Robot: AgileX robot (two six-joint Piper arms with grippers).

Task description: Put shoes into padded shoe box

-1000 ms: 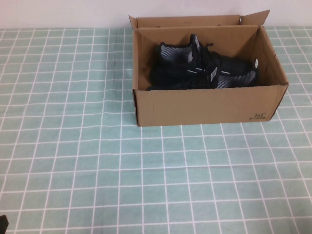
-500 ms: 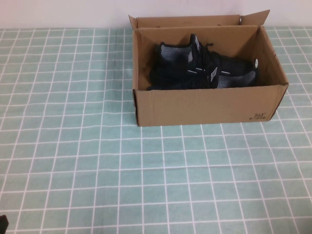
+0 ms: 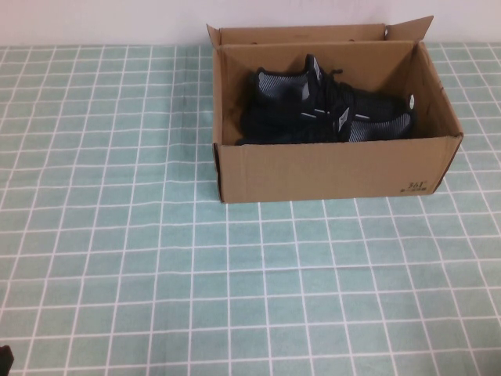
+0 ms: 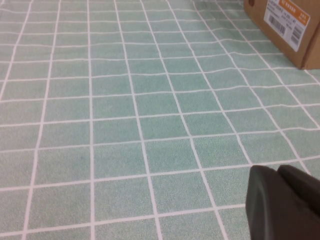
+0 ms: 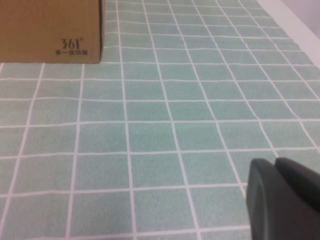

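Observation:
Both black knit shoes (image 3: 313, 110) lie side by side inside the open brown cardboard shoe box (image 3: 329, 168) at the back of the table, grey linings showing. My left gripper (image 4: 277, 170) is shut and empty, low over the cloth near the front left, far from the box; a dark bit of it shows in the high view's near-left corner (image 3: 4, 359). My right gripper (image 5: 274, 162) is shut and empty, low over the cloth at the front right, a dark bit of it showing in the high view's near-right corner. A box corner with an orange label shows in the left wrist view (image 4: 295, 30), and the printed corner shows in the right wrist view (image 5: 50, 25).
A green cloth with a white grid (image 3: 156, 258) covers the table. The box's lid flap (image 3: 313, 34) stands open against the white back wall. The table's right edge shows in the right wrist view (image 5: 300, 20).

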